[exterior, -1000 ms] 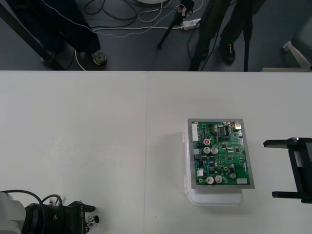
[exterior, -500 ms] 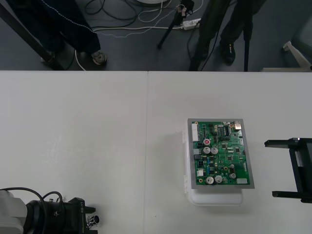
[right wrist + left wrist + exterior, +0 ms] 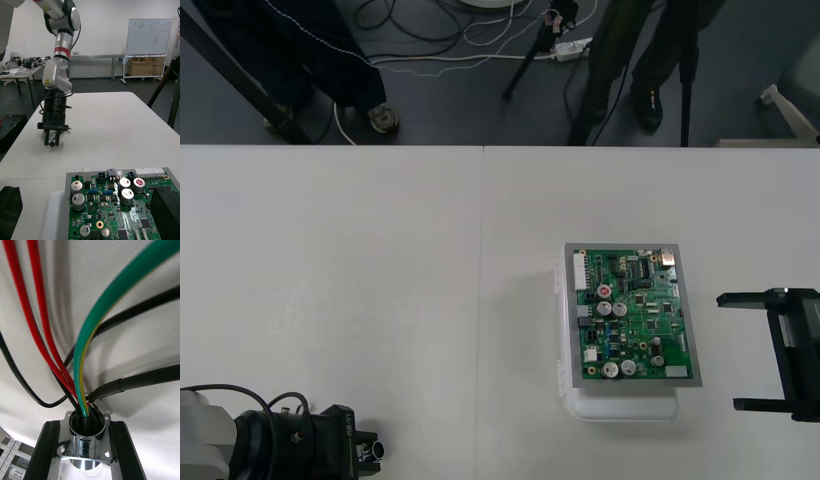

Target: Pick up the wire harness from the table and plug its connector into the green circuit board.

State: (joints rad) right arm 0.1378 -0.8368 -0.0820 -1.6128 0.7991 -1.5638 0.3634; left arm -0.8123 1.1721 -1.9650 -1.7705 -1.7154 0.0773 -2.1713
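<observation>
Shows the wire harness [image 3: 80, 363] pinched at its round metal socket [image 3: 85, 444] between the black fingers [image 3: 47, 450] of the left gripper [image 3: 368, 452], not yet lifted off the table [image 3: 380, 280], with red, black and green wires fanning out from the flange. Cannot place the plug from these views. Places that gripper near the table's front edge, at about 8 o'clock from the green circuit board [image 3: 635, 315] and well apart from it; compared with a second ago, shifted only slightly toward 3 o'clock, then all but halted. Places the right gripper [image 3: 728, 352] near the board at 3 o'clock, fingers spread wide and holding nothing, nudged a little toward 9 o'clock over the last half second. Leaves the board unchanged on its white base [image 3: 625, 408], no plug seated. Suggests grip just closed, lifting and carrying not yet begun: a long traverse toward 2 o'clock to come, probably with a handover or regrip, given a hold on the socket end rather than the connector.
</observation>
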